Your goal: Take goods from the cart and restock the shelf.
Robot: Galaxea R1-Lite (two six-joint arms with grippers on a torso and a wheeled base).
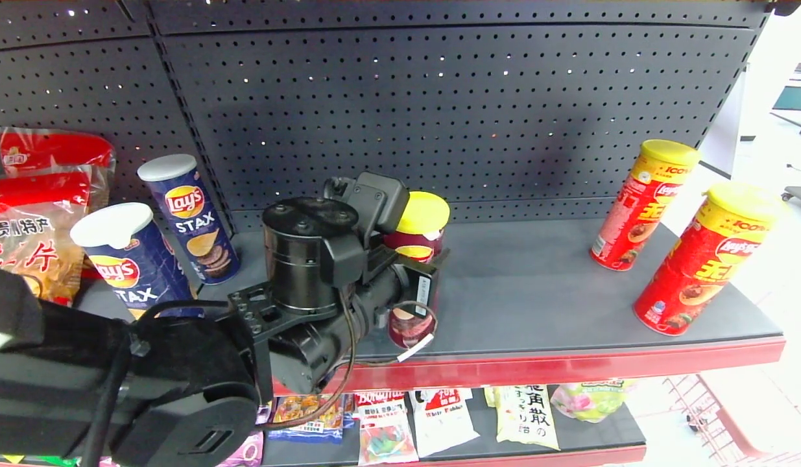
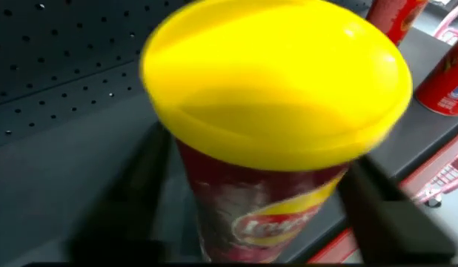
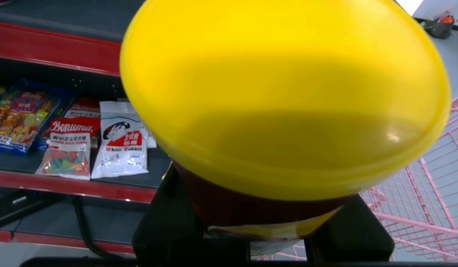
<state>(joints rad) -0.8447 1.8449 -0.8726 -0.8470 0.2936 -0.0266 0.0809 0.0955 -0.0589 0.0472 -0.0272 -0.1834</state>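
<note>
Separately, right tool (image 3: 255, 228) grips second yellow-lidded can (image 3: 288, 96).

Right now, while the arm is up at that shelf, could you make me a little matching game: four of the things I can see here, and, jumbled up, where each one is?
Things:
1. blue cans
2. free red cans
3. just-released red can
4. snack packets

Places:
A. on the lower shelf
B. at the right end of the upper shelf
C. between the left gripper's open fingers, near the upper shelf's front edge
D. on the left part of the upper shelf, beside the red bags

Pairs: 1-D, 2-B, 3-C, 4-A.
</note>
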